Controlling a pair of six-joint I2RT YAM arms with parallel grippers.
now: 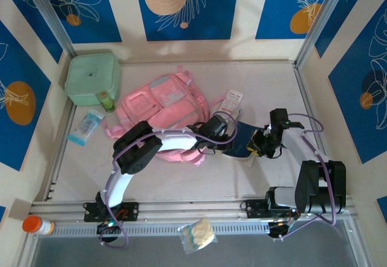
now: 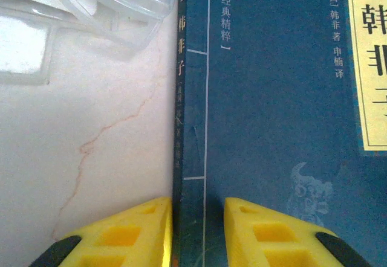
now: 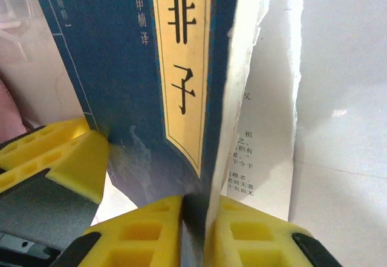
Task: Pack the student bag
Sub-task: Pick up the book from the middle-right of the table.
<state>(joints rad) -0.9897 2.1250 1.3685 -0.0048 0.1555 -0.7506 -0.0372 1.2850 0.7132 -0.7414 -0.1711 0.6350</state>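
Left gripper: pinches the spine edge of a dark blue book with a Chinese title, one of the yellow fingers on each side. Right gripper: presses together on the opposite, page-side edge of the same book, cover and white pages between the pads. Student bag: lies flat on the table, left of the book and a little farther, close beside the left gripper. Mint-green soft case: sits at the far left, near the bag's far-left corner.
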